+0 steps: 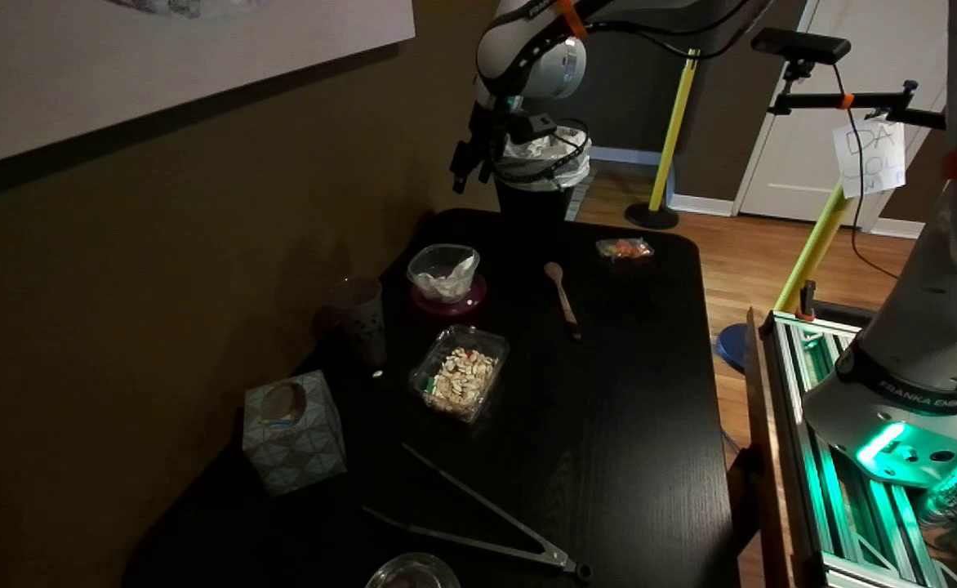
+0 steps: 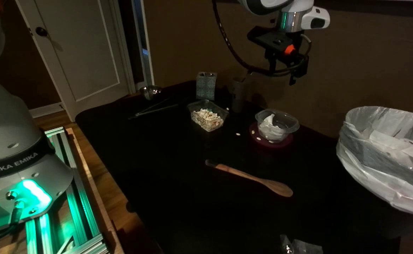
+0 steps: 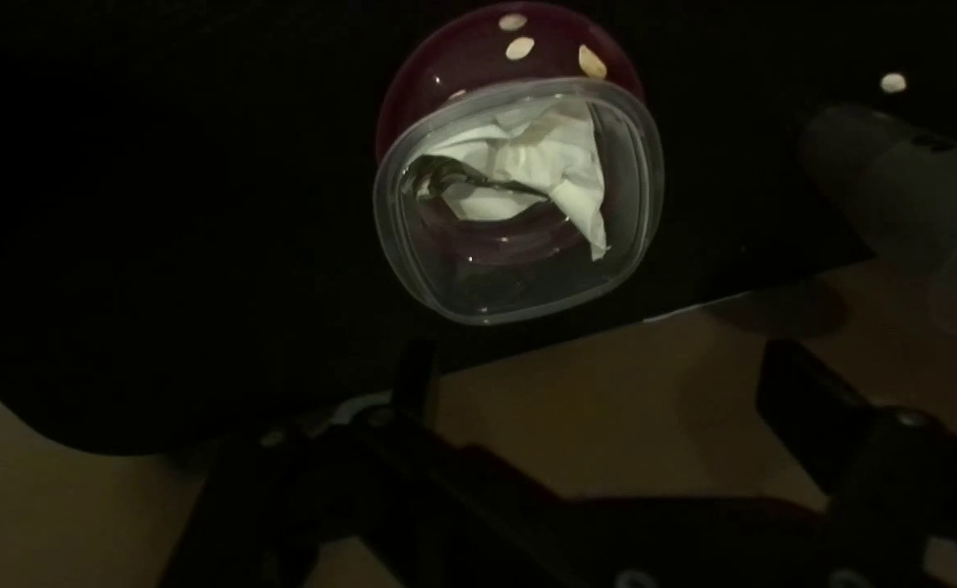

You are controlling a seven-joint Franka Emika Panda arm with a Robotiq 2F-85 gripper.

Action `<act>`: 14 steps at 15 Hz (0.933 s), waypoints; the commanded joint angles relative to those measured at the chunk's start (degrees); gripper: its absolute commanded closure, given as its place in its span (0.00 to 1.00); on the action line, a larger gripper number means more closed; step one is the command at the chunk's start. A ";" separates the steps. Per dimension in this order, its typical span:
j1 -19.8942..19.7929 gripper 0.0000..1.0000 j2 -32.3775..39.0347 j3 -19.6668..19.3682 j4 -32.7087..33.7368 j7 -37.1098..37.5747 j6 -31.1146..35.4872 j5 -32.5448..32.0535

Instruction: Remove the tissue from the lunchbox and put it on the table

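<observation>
The tissue point(image 1: 448, 283) is a crumpled white wad inside the lunchbox point(image 1: 423, 260), a clear, open, rounded container. The lunchbox stands on a dark red round disc point(image 1: 458, 311) on the black table point(image 1: 625, 408), near the wall. In an exterior view the tissue point(image 2: 270, 127) leans up one side of the lunchbox point(image 2: 293, 126). In the wrist view the tissue point(image 3: 527, 155) and the lunchbox rim point(image 3: 519, 314) lie ahead of the fingertips. My gripper point(image 3: 599, 351) is open and empty, its fingers wide apart. In both exterior views the gripper point(image 1: 471, 178) hangs well above the table, apart from the lunchbox.
A square clear container of pale bits point(image 1: 464, 380), a cup point(image 1: 360, 318) and a patterned box point(image 1: 295, 437) stand along the wall side. A wooden spoon point(image 1: 561, 296), tongs point(image 1: 487, 506) and a small packet point(image 1: 625, 248) lie on the table. A lined bin point(image 2: 386, 158) stands at the table's end.
</observation>
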 commanded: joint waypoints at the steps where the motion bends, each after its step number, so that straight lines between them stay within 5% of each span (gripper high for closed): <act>1: -0.77 0.00 7.12 1.99 3.83 -1.79 -2.09 -1.82; 11: -0.72 0.00 19.96 2.66 14.42 0.76 -3.12 -7.32; 14: -0.52 0.11 21.82 2.43 16.67 1.30 -4.24 -8.43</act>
